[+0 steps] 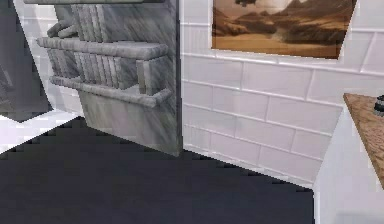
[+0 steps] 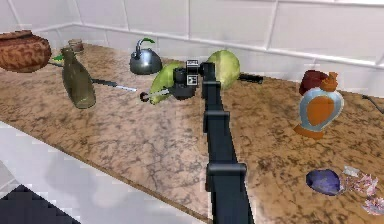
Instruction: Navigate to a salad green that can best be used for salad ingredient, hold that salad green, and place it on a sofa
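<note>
I find the stone counter (image 2: 125, 145) bearing a pot (image 2: 22, 50) at its left edge, then bottle (image 2: 78, 80), kettle (image 2: 146, 61), salad green (image 2: 229, 67) and flask (image 2: 318, 108).

The arm (image 2: 219, 140) is a dark, almost black square bar made up of sections set end to end, with thicker collars where one section meets the next. A faint bluish sheen runs along its upper face. At its far end sit two small white squares (image 2: 192, 66) printed with black marks. Next to them is the gripper (image 2: 150, 95), a compact dark block of a body. A thin silvery finger with a dark round tip sticks out from it, slender against the bulk of the block.
</note>
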Controlling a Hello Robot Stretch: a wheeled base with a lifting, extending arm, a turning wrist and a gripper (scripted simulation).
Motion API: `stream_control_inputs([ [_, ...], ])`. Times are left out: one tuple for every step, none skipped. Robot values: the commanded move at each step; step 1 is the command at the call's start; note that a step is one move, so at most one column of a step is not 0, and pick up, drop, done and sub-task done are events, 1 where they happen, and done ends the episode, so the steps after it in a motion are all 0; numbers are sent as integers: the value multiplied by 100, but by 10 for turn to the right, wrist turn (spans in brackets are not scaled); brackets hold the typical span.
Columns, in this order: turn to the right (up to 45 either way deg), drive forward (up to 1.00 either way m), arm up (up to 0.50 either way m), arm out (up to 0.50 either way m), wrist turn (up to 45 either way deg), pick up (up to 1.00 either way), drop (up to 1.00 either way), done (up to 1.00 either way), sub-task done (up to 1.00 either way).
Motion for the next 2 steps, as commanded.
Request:
stream_control_inputs([
  [0,0,0,0,0,100,0,0,0],
  [0,0,10,0,0,0,0,0,0],
])
